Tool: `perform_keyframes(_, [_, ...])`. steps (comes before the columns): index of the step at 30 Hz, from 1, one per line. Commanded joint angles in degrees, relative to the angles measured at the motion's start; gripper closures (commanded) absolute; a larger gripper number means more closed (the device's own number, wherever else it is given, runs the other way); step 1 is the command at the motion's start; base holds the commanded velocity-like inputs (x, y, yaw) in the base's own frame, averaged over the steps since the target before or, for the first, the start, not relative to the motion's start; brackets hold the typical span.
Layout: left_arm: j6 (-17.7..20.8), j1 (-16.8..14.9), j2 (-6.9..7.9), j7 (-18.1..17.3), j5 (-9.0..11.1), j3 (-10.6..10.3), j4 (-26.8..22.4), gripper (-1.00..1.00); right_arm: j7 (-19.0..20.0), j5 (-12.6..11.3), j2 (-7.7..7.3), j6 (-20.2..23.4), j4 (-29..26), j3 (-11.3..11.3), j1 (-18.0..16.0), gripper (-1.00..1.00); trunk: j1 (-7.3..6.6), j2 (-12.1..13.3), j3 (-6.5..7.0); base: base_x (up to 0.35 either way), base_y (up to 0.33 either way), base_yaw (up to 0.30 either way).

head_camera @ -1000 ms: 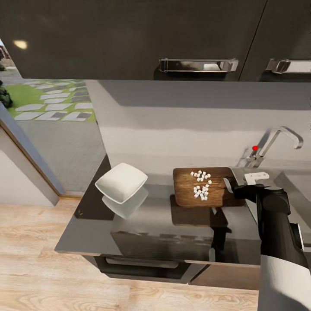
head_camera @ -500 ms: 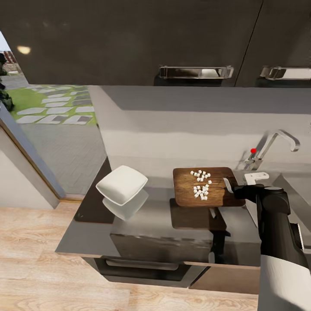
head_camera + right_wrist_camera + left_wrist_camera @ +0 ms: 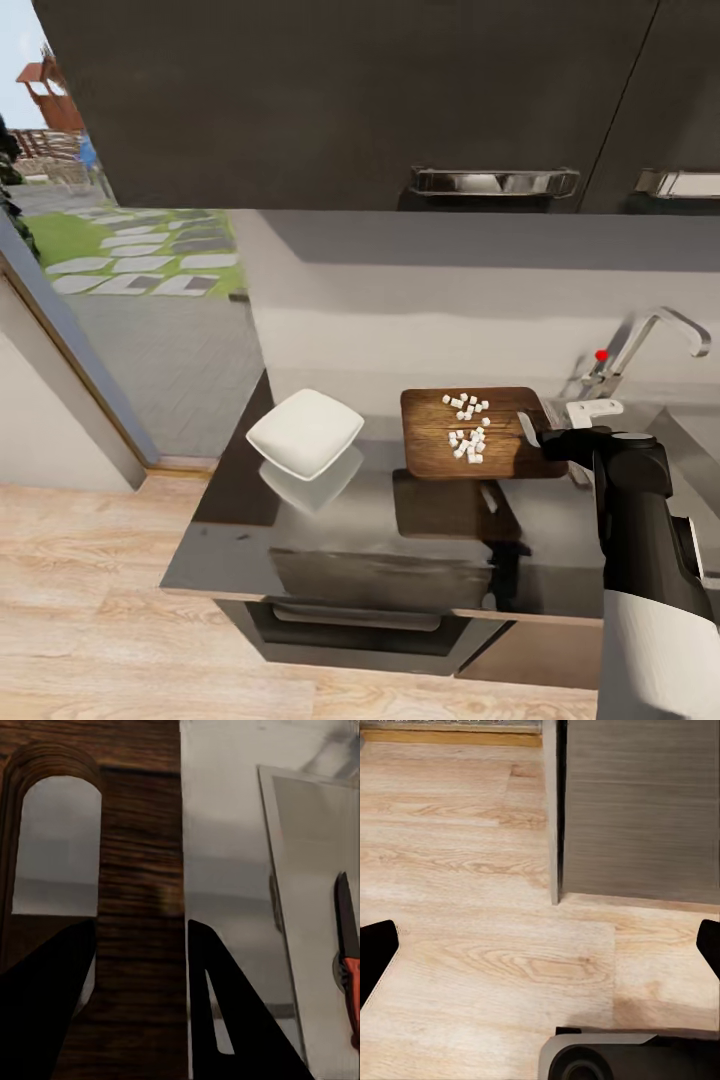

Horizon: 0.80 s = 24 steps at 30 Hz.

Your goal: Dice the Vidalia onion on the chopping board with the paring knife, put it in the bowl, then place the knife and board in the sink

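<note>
R gripper point(image 3: 141, 967) fingers straddle end strip of dark brown wooden chopping board point(image 3: 142, 855) beside slot handle; red-orange-handled paring knife point(image 3: 347, 945) w/ dark blade lies apart on steel.

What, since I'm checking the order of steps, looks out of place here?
The diced onion lies on the chopping board, while the bowl looks empty. Yet the right gripper straddles the board's handle end, so the pieces could spill if the board tilts. Nothing looks damaged.
</note>
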Motion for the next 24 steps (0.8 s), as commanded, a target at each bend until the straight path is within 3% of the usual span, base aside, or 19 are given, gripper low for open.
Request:
perform_keyframes(1, [0.0,0.0,0.05,0.2,0.4,-0.5,-0.1,-1.0,0.6,0.5,0.01,0.2,-0.1,0.0,-0.1,1.0,0.04,-0.1,0.0,0.0,0.298,0.0])
perform_keyframes(16, [0.0,0.0,0.05,0.2,0.4,-0.5,-0.1,-1.0,0.6,0.5,0.01,0.3,-0.1,0.1,-0.1,1.0,0.04,-0.1,1.36,0.001,0.301,0.0])
perform_keyframes(24, [0.0,0.0,0.05,0.2,0.4,-0.5,-0.1,-1.0,0.6,0.5,0.01,0.2,-0.1,0.1,-0.1,1.0,0.04,-0.1,2.09,0.126,0.285,0.0])
